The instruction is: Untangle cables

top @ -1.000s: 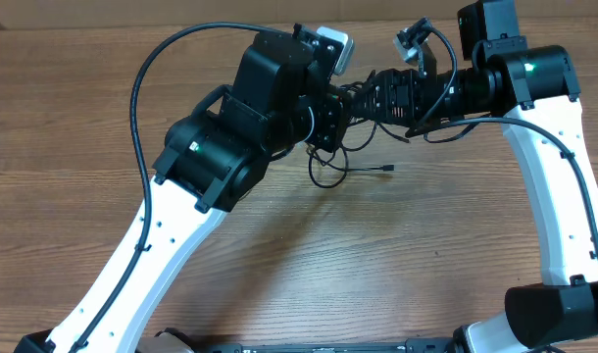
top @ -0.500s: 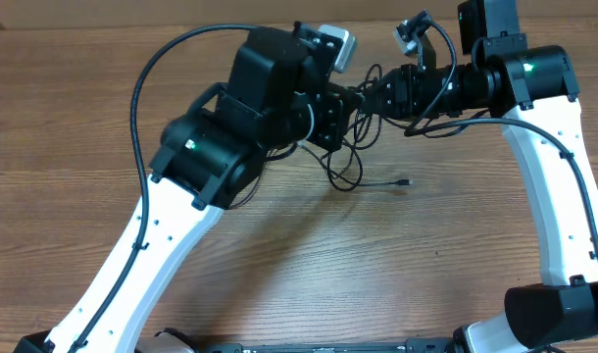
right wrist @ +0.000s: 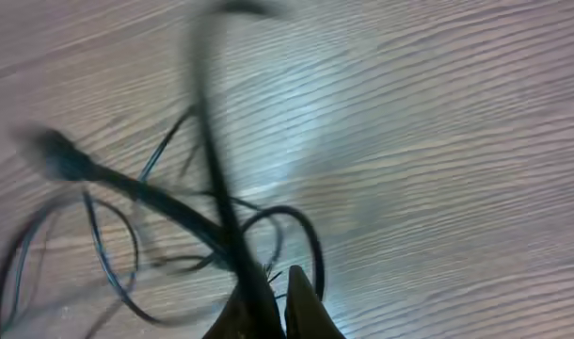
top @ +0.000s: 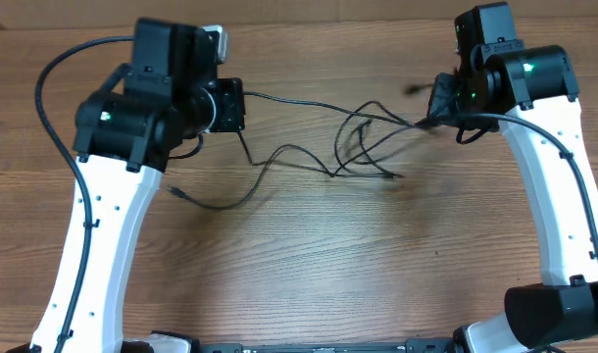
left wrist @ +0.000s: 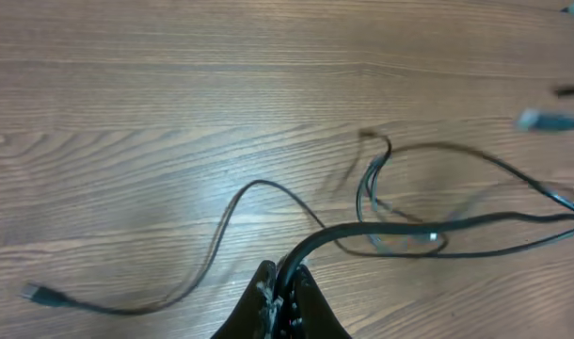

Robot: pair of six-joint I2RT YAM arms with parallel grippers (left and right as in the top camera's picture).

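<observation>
A second ago both arms were huddled together over a tight bundle. Now they have swung well apart and the cables [top: 319,103] are drawn out in a long span between them. The tangle [top: 356,147] of loops that remains hangs nearer the right arm than the left.

To the left of the tangle, the left gripper [top: 232,106] is pressed together on a cord. In its wrist view the fingertips [left wrist: 268,299] meet around the cord where it leaves them. From the tangle one slack tail runs down to the worktop [top: 309,265] and ends in a plug end [top: 176,192] lying well to the left of the tangle.

Just right of the tangle, the right gripper [top: 434,113] is pinching another strand. Its wrist view is blurred by motion, but a dark cord clearly comes out from between its closed tips [right wrist: 301,292].

The pull has done useful work. The bundle has opened into separate lines, and one cord already trails mostly free. The job is not finished, though, as several loops still cross each other at the tangle. Pulling harder from here would probably cinch them tight. A regrip closer to the tangle looks the wiser next move.
</observation>
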